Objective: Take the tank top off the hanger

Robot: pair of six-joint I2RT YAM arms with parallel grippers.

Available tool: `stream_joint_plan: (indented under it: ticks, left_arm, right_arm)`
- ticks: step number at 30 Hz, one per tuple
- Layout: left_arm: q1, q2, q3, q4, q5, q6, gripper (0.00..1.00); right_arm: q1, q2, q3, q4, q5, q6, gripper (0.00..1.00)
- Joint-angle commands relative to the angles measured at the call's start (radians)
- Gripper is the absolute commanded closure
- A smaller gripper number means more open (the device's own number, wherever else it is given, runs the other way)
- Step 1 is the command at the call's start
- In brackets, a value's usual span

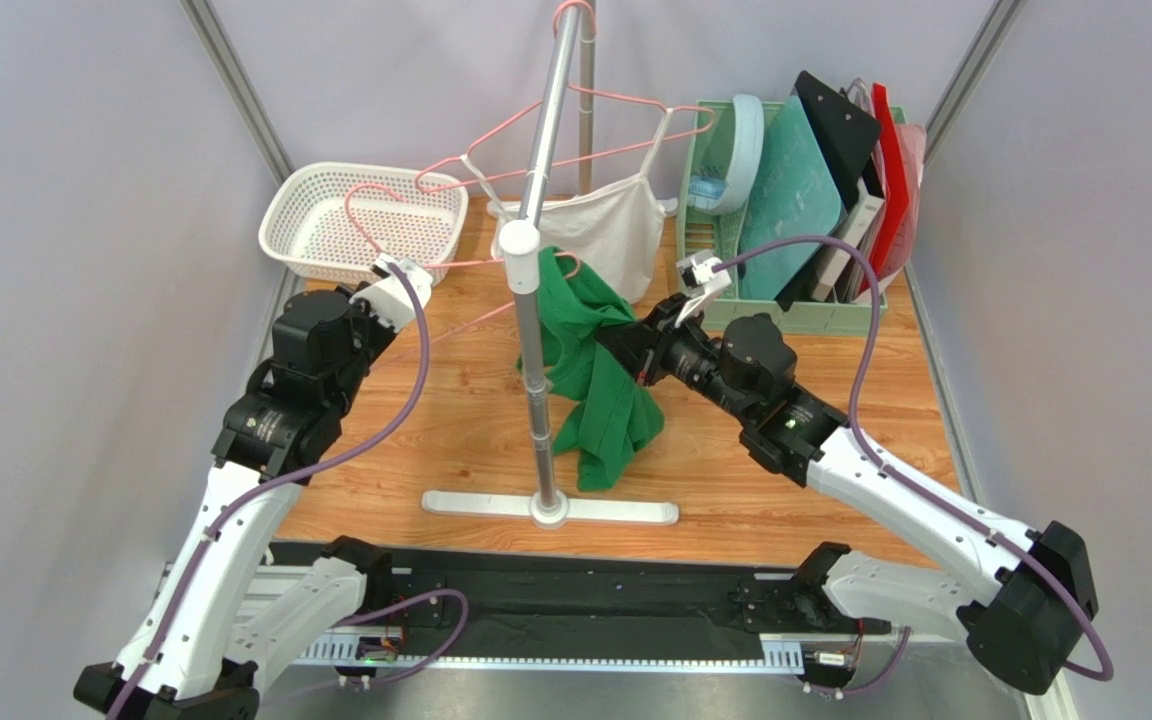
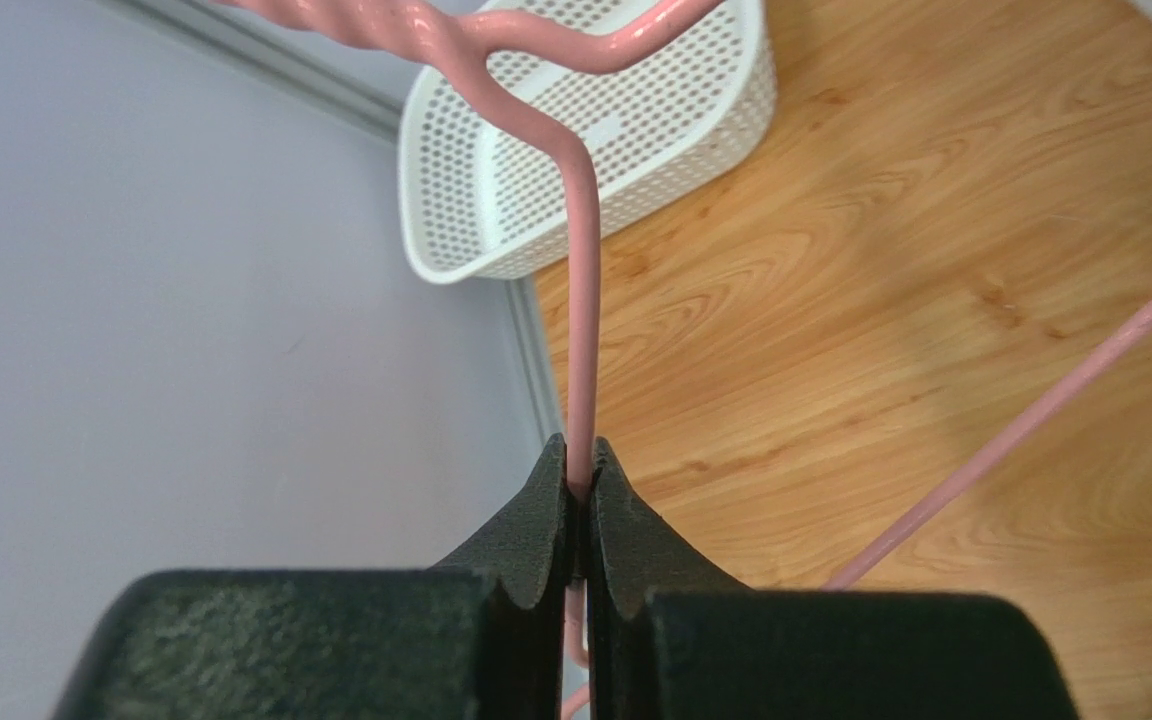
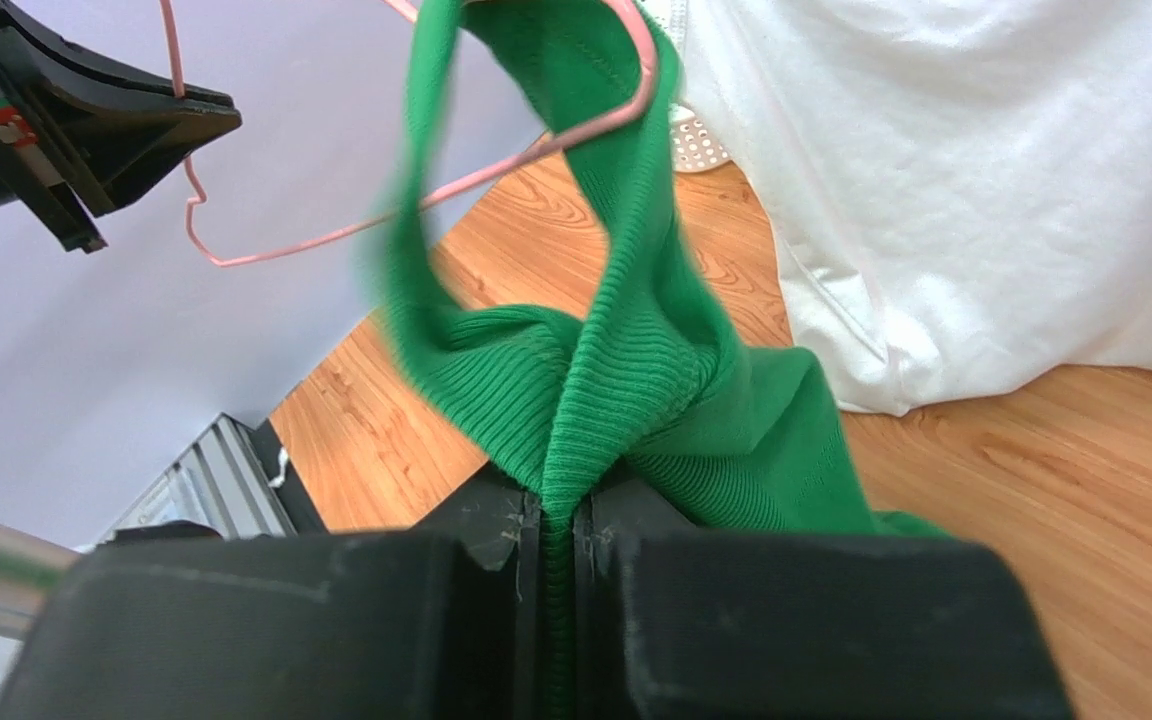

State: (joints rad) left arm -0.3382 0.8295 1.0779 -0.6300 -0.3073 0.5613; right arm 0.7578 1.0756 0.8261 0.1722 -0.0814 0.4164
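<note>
Left fingers clenched on the pink hanger wire, left of the rack pole. Right fingers clenched on a bunched fold of the green tank top, just right of the pole. One strap is looped over the hanger's end by the pole; the rest droops alongside it.

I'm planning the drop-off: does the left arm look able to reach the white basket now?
Probably in reach: the basket sits just beyond the left tool, apparently unobstructed. But that tool is shut on the pink hanger, so it isn't free.
</note>
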Motion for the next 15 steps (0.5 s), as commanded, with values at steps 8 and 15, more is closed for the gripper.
stream_joint_plan:
  ticks: [8, 15]
  left_arm:
    - [0.001, -0.078, 0.065, 0.027, -0.177, 0.032, 1.0]
    - [0.001, -0.104, 0.117, 0.09, 0.091, 0.164, 1.0]
  right_arm:
    - [-0.012, -0.074, 0.011, -0.002, 0.014, 0.032, 1.0]
    - [-0.014, -0.075, -0.042, 0.041, -0.064, 0.019, 1.0]
